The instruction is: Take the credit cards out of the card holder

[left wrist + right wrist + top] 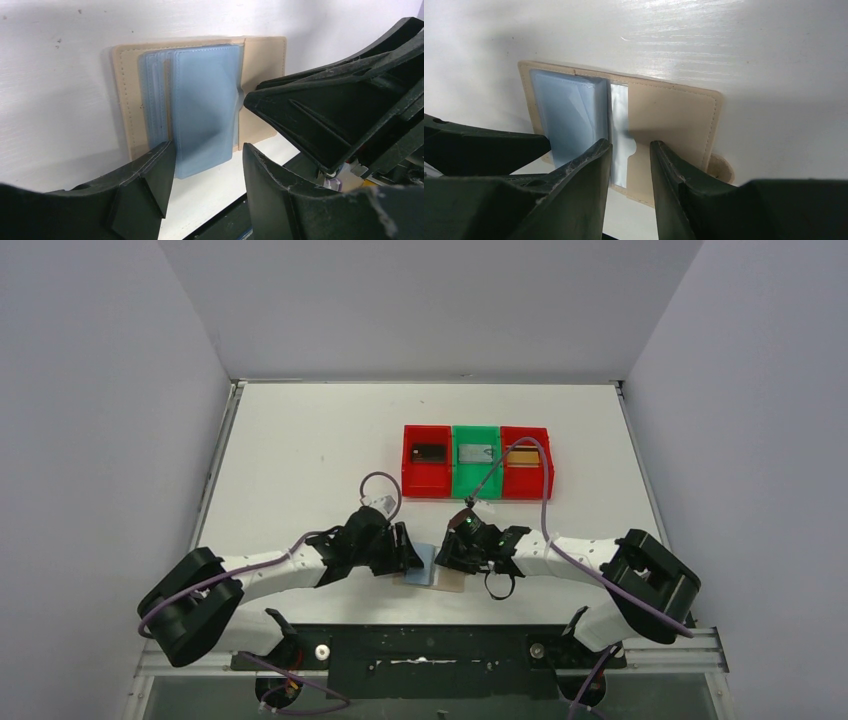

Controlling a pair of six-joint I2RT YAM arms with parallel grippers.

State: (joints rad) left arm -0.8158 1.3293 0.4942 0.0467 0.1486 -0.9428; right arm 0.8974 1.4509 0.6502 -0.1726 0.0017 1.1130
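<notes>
Card holder [674,115] lies open between left pincer [207,155] and right pincer [630,146].

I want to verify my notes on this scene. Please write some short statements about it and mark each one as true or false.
1. The card holder lies open on the table. True.
2. All three trays are red. False: the middle tray is green.
3. The right red tray holds a gold card. True.
4. The left tool is shut. False: its jaws stand apart, at the near edge of the card holder.
</notes>
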